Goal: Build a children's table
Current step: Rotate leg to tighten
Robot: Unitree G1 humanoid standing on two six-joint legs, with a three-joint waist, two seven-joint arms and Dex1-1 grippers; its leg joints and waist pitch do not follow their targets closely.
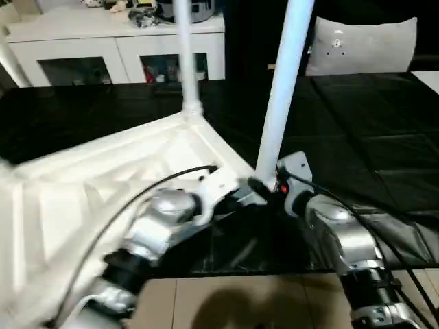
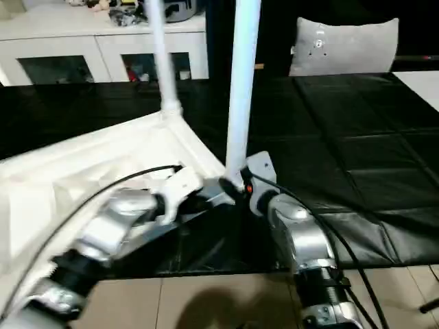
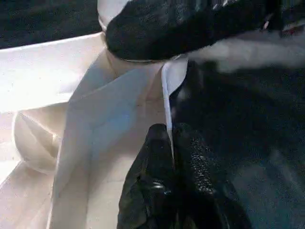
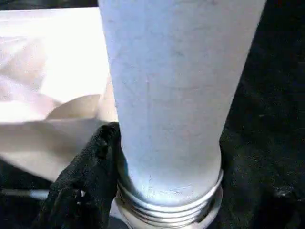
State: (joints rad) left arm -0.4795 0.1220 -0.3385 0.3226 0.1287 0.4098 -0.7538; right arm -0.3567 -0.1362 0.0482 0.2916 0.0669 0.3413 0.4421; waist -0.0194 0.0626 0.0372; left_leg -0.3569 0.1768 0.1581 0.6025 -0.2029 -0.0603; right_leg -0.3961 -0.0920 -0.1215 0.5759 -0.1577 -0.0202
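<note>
The table's top [image 1: 89, 185] lies upside down on the black mat [image 1: 370, 137], ribbed underside up, toward the left of the head views. At its far corner one leg [image 1: 184, 55] already stands upright in its socket. Another pale tube slants at the far left edge of the left eye view; I cannot tell if it is a fitted leg.

The left gripper [image 3: 172, 157] is pressed together on the thin upright rim of the top near its closest corner, one black finger on each side of the wall, swinging the top round.

To the right, at that near corner, the second leg [image 1: 285, 82] rises steeply and tilts a little. The right gripper [image 1: 266, 186] holds it at its lower end, with the fingers spread around the tube. In the right wrist view one black finger [image 4: 90, 176] lies against the tube just above its threaded collar [image 4: 171, 202], which is still bare. Whether its tip has entered the socket is hidden.

So I judge the build under halfway: one leg surely in, the second being seated. It still has to be turned home, the remaining legs fitted, and the table flipped upright.

Behind the mat stand a white cabinet [image 1: 116, 51] and a grey cushion [image 1: 363, 44].
</note>
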